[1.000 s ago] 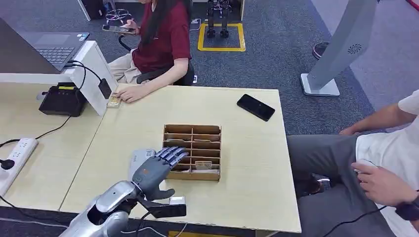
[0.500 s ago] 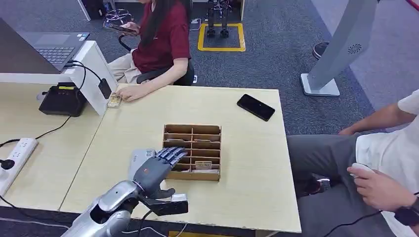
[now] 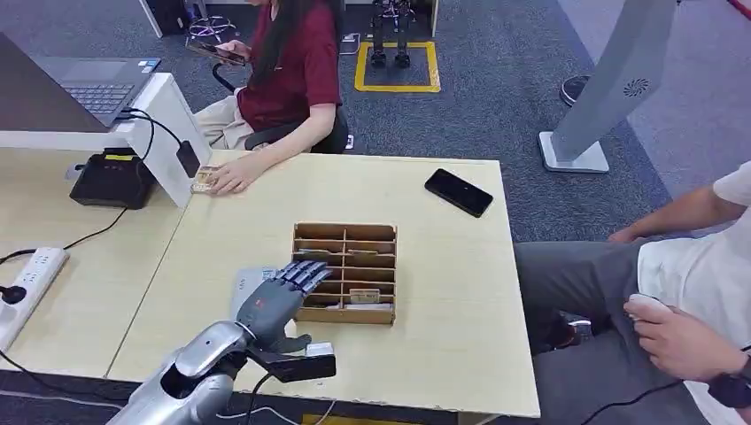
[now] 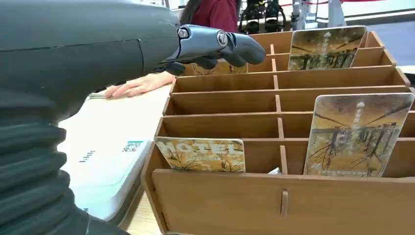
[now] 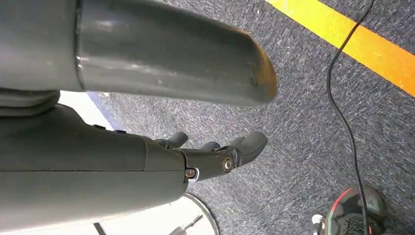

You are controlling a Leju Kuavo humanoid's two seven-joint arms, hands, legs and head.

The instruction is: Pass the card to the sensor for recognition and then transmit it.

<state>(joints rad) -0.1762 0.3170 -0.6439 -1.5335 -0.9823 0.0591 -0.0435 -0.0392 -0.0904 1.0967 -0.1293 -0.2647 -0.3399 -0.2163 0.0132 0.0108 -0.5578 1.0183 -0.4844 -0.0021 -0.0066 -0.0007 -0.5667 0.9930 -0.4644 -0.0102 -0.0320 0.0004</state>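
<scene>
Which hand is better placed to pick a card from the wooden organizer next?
Left. The left hand hovers at the wooden organizer's near-left corner, holding nothing, with cards just ahead of it. The right hand hangs over the carpet.

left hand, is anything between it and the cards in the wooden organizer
Nothing visible blocks it. The left hand hovers open at the wooden organizer's left edge, fingers above its slots; the nearest card lies in the front row, reachable from above past the dividers.

Brown wooden rack [image 3: 345, 272], sepia-printed cards [image 4: 357, 134], black phone [image 3: 458, 192].
</scene>
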